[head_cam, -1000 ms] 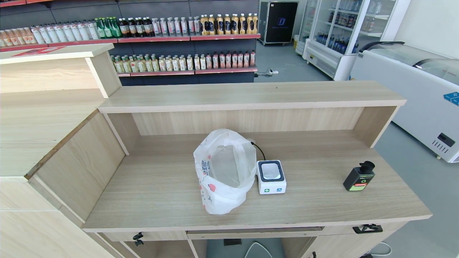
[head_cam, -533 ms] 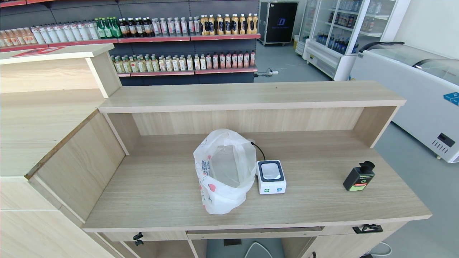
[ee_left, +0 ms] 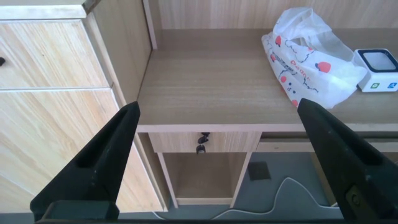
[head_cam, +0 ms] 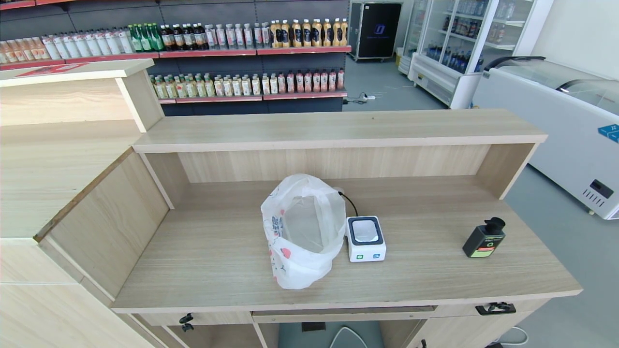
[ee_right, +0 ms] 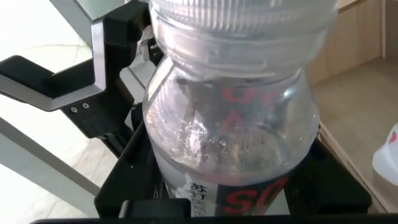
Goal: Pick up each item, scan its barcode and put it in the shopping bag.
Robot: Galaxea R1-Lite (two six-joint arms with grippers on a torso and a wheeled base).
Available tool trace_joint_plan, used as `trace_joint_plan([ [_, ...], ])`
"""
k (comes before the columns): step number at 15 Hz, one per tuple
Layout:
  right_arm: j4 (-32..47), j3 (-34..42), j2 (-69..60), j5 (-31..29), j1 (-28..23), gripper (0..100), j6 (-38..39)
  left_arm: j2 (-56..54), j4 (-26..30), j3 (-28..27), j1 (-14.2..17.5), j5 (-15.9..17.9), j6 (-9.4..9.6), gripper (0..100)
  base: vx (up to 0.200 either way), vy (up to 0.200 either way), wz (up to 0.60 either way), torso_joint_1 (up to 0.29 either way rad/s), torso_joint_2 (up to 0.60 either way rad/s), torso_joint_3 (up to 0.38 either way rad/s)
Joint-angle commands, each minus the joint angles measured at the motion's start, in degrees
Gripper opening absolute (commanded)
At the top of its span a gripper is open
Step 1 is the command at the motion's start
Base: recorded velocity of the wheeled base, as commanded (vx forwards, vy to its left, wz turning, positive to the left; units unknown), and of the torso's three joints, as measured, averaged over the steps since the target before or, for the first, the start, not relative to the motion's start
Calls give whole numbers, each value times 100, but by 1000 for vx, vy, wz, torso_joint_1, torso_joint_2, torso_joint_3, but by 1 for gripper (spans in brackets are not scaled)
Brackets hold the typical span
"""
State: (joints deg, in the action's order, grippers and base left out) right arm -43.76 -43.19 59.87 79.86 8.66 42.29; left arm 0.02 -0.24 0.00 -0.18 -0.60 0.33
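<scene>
left tool (ee_left: 217, 168): fingers (ee_left: 93, 165) spread wide with nothing between them. It hangs low in front of the bench (ee_left: 205, 93), out past the front edge, near the left end.
right tool (ee_right: 236, 193): pinching a clear plastic bottle (ee_right: 230, 124), black fingers snug on both sides. The bottle has a label with red lettering.
shopping bag (head_cam: 302, 232): white plastic with a bit of red and dark print, standing open around mid-bench.
barcode scanner (head_cam: 366, 238): little white box, window facing up, just beside the bag on its right. Can't tell if they actually touch. Its black cable runs off behind the bag.
dark bottle (head_cam: 483, 238): black with a black cap and a green and red label, standing near the right end of the bench, well apart from the scanner.
background: drink shelves (head_cam: 242, 36) behind the bench, chest freezer (head_cam: 556, 125) off to the right.
</scene>
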Motion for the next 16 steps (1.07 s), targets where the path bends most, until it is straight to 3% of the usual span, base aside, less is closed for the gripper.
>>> trace_joint_plan([
  [1,-1,-155,201,-14,-48,0,-1,-2,-2,0,1,-2,2,100,0,0,0,0,0,0],
  [16,17,-225,315,82,-127,0,-19,-2,-2,0,1,-2,2,100,0,0,0,0,0,0],
])
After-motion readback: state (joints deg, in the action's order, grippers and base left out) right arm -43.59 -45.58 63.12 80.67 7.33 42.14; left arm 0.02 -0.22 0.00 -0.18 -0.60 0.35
